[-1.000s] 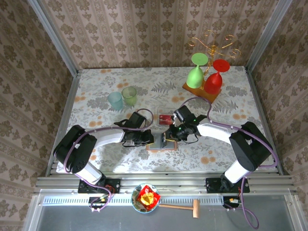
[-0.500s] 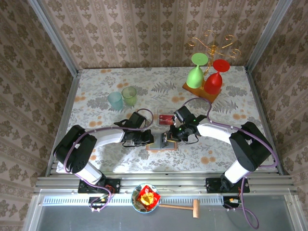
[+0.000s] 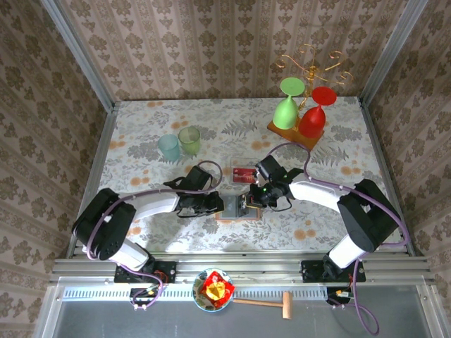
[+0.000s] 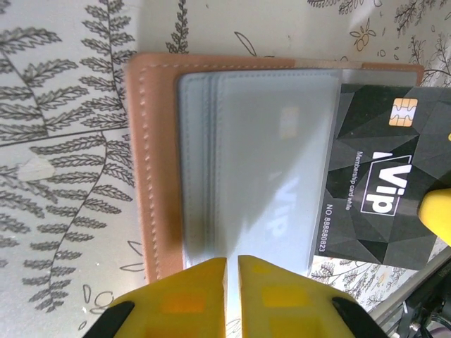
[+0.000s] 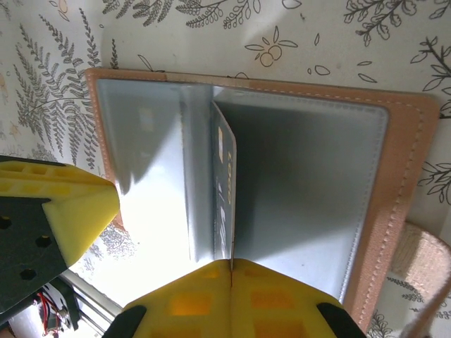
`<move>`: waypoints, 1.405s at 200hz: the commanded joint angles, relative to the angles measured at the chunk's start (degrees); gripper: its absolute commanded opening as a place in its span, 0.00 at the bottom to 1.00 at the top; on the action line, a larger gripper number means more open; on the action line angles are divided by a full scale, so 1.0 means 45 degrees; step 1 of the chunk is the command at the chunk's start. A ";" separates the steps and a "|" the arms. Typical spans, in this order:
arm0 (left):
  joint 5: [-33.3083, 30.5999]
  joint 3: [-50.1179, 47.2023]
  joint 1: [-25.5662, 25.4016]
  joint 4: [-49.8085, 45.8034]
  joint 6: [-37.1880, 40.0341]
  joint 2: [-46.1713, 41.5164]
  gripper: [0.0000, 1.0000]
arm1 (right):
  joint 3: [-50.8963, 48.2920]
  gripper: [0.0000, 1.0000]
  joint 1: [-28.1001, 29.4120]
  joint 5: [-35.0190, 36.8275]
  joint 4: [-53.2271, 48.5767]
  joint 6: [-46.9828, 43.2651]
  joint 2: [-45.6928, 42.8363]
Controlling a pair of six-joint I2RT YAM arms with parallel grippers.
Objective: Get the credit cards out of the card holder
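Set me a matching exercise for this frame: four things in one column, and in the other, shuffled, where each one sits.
Things:
1. black card
2. red card
3. green glass
4. card holder

Places:
A. upside down on the wooden base
B. lying open on the table
C. in a clear plastic case, just beyond the card holder
D. partly out of a grey pocket, pinched by the right end effector

Pairs: 1-D, 2-C, 3-A, 4-B
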 commanded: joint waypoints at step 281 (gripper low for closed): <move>0.0313 -0.0724 0.3206 -0.0457 0.1473 -0.3184 0.17 | 0.8836 0.00 -0.0770 0.4072 -0.8425 -1.8546 0.2011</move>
